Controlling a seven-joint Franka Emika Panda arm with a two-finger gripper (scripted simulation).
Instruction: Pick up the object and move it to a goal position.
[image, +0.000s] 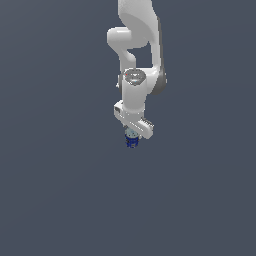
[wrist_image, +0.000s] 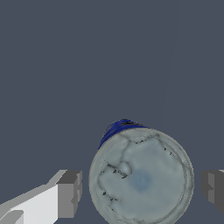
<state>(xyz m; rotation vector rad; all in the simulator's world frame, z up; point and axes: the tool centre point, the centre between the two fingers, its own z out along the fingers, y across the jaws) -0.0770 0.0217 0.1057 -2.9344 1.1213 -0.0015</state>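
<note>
Outside, the arm's tool (image: 132, 136) hangs straight down over the blue can (image: 132, 142), plain grey bench (image: 55, 200) open all round. At the wrist, the can's pale top (wrist_image: 141, 178) sits between spread fingers (wrist_image: 70, 193), gaps either side.

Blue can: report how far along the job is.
Done: the pincer is positioned over the blue can, one finger on each side. In hand: the grasp; gaps show between the fingers and the can's pale top, so it is not clamped. Left: closing, lifting, carrying to the goal, which isn't visible.
</note>
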